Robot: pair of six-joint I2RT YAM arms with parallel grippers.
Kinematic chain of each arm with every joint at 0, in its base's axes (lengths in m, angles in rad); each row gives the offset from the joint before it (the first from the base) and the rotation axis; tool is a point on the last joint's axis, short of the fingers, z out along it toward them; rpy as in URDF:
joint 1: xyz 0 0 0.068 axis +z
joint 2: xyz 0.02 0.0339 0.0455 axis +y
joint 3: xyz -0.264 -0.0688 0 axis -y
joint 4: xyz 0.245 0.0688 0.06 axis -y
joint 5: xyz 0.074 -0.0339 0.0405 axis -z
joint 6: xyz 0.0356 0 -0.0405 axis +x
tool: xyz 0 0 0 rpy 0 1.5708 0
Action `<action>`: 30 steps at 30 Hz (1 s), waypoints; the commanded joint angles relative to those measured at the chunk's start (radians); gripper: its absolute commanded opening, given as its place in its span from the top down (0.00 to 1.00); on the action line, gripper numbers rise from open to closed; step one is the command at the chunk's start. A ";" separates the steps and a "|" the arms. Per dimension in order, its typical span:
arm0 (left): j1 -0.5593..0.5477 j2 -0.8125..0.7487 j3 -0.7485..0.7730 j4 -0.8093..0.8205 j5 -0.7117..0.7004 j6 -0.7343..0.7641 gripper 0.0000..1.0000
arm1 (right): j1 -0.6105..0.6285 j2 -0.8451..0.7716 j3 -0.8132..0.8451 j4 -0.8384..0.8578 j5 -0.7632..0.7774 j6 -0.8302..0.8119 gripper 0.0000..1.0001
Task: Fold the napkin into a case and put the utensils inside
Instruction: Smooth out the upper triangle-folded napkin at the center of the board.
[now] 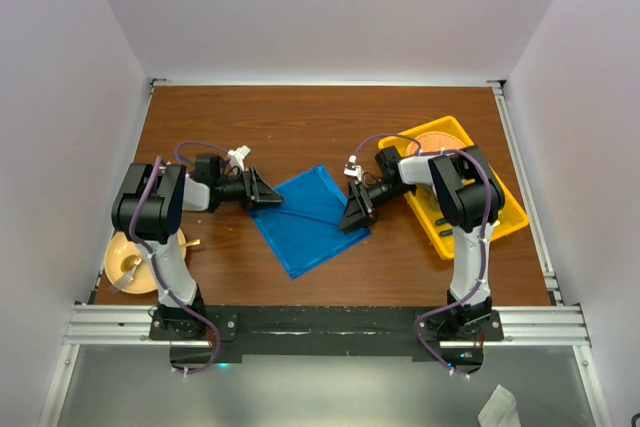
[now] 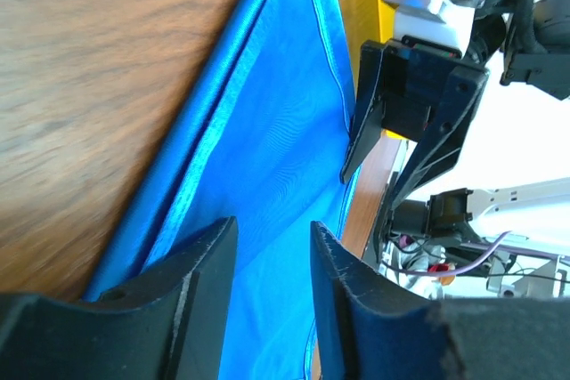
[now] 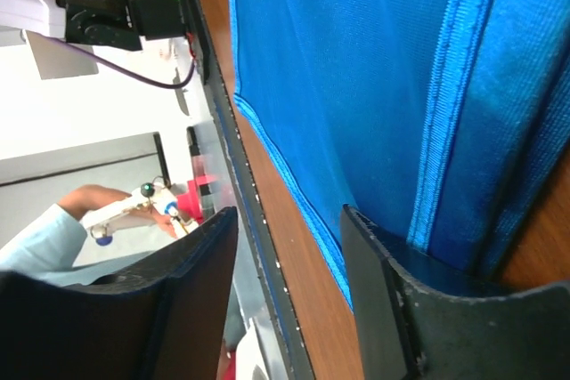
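No text, label, brand, number or sign can be read in any of the three views.
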 commanded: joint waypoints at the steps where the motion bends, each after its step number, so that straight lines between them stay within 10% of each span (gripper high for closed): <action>1: 0.041 0.019 -0.027 0.027 -0.018 0.011 0.53 | 0.000 0.044 -0.014 -0.022 0.157 -0.071 0.47; 10: 0.035 -0.107 0.028 0.031 0.092 -0.040 0.48 | 0.003 -0.002 -0.022 -0.015 0.163 -0.053 0.53; 19: 0.033 -0.280 0.241 -0.599 -0.183 0.522 0.70 | 0.026 -0.199 0.070 -0.050 0.146 0.063 0.57; 30: -0.108 -0.225 0.347 -0.830 -0.449 0.814 0.75 | 0.029 -0.076 0.308 -0.061 0.396 -0.013 0.65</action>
